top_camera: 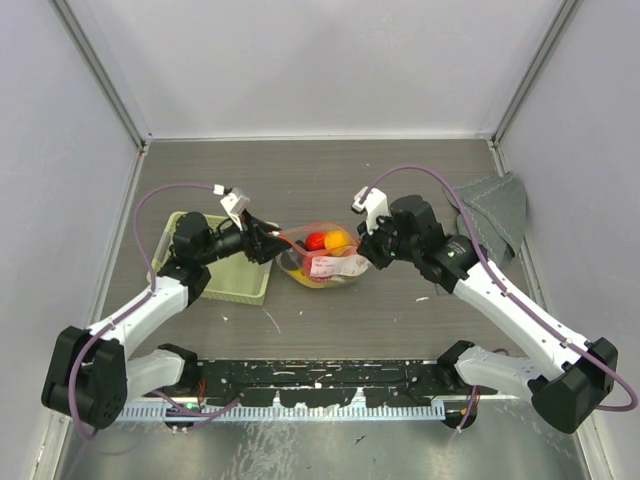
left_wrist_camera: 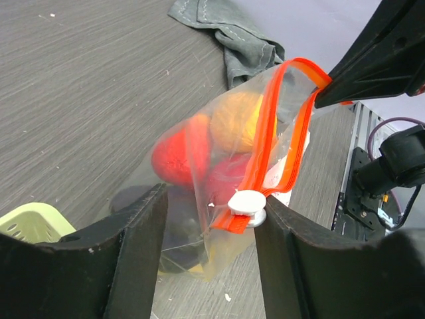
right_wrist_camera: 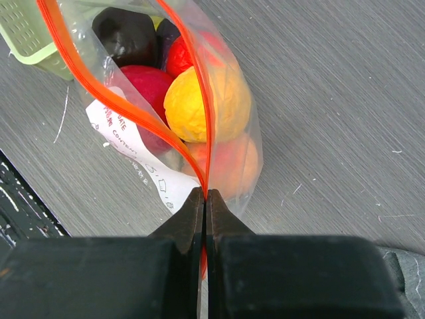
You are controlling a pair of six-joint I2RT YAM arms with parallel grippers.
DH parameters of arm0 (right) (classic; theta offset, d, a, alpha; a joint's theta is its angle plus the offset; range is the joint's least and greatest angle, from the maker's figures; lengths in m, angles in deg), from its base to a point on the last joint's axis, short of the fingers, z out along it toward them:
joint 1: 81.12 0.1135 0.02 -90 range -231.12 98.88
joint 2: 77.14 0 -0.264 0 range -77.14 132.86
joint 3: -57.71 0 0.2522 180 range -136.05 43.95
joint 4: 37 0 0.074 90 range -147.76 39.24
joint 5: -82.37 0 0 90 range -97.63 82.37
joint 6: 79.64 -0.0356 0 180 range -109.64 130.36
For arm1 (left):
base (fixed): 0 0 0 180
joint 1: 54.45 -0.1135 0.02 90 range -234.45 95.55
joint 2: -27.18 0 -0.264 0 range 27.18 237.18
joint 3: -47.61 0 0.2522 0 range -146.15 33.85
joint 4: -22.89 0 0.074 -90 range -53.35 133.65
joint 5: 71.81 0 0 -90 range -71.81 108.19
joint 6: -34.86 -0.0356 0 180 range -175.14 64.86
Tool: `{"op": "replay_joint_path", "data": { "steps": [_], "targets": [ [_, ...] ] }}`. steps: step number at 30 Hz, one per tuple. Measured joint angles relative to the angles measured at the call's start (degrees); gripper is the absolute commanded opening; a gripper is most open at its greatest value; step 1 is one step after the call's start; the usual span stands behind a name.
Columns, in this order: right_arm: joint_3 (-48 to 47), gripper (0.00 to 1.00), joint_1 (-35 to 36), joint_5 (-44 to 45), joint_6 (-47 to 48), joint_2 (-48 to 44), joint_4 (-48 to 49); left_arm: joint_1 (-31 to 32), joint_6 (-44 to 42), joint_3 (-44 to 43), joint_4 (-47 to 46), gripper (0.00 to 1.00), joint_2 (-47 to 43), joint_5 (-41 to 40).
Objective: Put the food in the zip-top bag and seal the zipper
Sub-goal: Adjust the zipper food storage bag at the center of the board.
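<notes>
Two things either side of bag (top_camera: 325, 268): green basket (top_camera: 235, 287), grey cloth (top_camera: 495, 210).

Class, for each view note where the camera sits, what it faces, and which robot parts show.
Top external: above and behind, looking down on the table, left arm, right arm, zip-top bag.
Left wrist: on left arm, facing zipper; open left end effector frames it.
Right wrist: on right arm, over the food; right end effector shut on zipper.
All share the zip-top bag.
</notes>
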Motion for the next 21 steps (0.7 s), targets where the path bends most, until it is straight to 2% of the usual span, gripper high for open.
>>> {"op": "replay_joint_path", "data": {
  "steps": [4, 8, 12, 15, 21],
  "targets": [
    [0.42, 0.01, -0.39, -0.52, -0.09, -0.48, 0.11, 0.00, 0.50, 0.11, -2.32, 0.44, 2.19, 0.13],
    [0.46, 0.01, -0.76, -0.92, -0.31, -0.59, 0.26, 0.00, 3.28, 0.24, -4.37, 0.28, 2.82, -0.61],
    [0.59, 0.01, -1.62, -1.46, -0.63, -0.59, 0.83, -0.20, 6.34, 0.26, -5.27, 0.23, 2.82, -2.29],
    [0.79, 0.01, -2.23, -1.81, -1.03, -0.59, 1.29, -0.46, 9.53, 0.37, -5.53, 0.25, 2.82, -3.28],
    [0.83, 0.01, -2.78, -2.25, -1.79, -0.59, 1.33, -0.52, 16.68, 0.26, -4.87, 0.40, 2.80, -4.85]
  ]
}}
